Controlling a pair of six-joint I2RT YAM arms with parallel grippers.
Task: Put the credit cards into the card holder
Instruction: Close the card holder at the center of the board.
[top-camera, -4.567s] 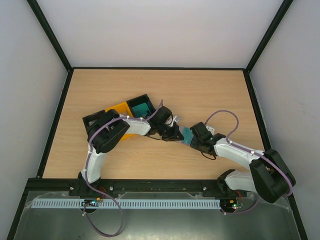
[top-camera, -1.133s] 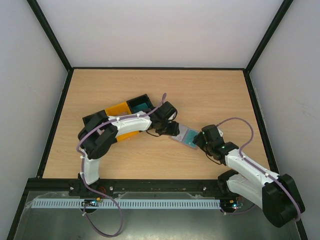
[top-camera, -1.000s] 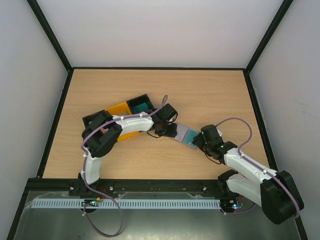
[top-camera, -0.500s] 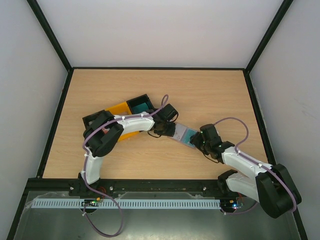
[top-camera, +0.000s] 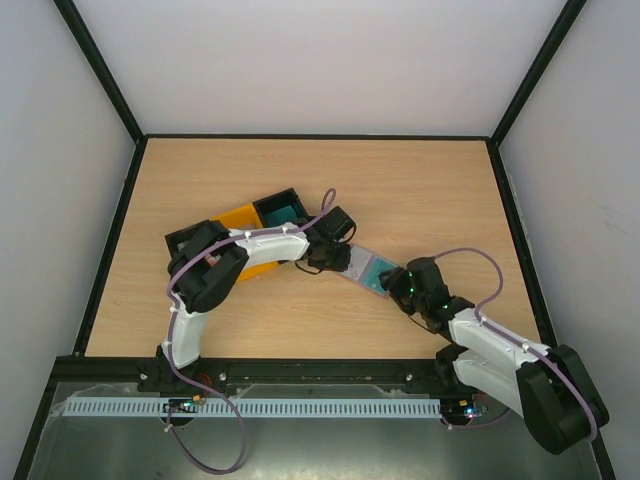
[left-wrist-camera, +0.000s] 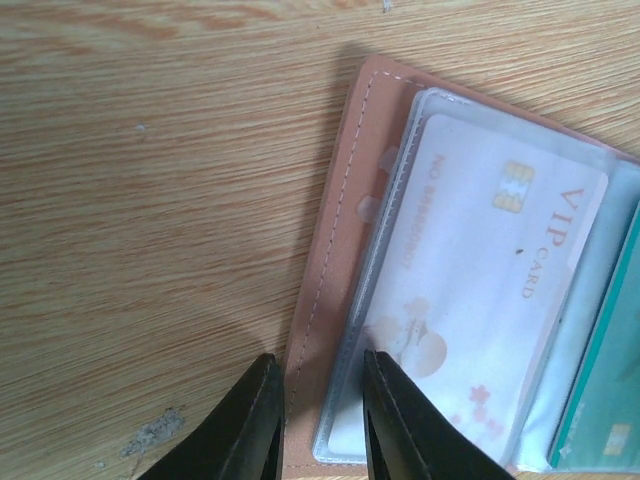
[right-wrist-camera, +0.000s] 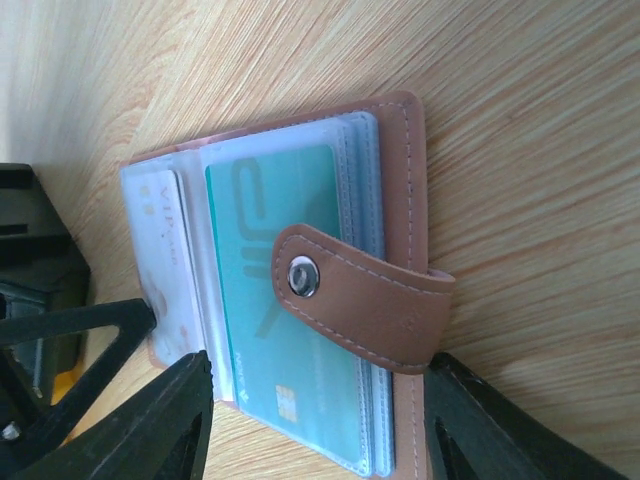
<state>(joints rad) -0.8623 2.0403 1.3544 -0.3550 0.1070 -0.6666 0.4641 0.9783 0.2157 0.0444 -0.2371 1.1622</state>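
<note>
The brown card holder (top-camera: 371, 272) lies open on the table between my two grippers. In the left wrist view its stitched brown edge (left-wrist-camera: 330, 250) frames a clear sleeve holding a pale pinkish-white card (left-wrist-camera: 480, 300), with a teal card (left-wrist-camera: 600, 400) beside it. In the right wrist view the teal card (right-wrist-camera: 270, 300) sits in a sleeve under the snap strap (right-wrist-camera: 360, 300). My left gripper (top-camera: 343, 265) (left-wrist-camera: 318, 365) has its jaws a narrow gap apart over the holder's left edge. My right gripper (top-camera: 398, 283) (right-wrist-camera: 318, 365) is partly open, its jaws either side of the holder's near end.
A yellow tray (top-camera: 238, 220) and a black tray (top-camera: 297, 196) with teal cards inside stand side by side behind the left arm. Black frame rails border the table.
My right gripper has opened slightly. The holder stays open and the left gripper has hardly moved.
</note>
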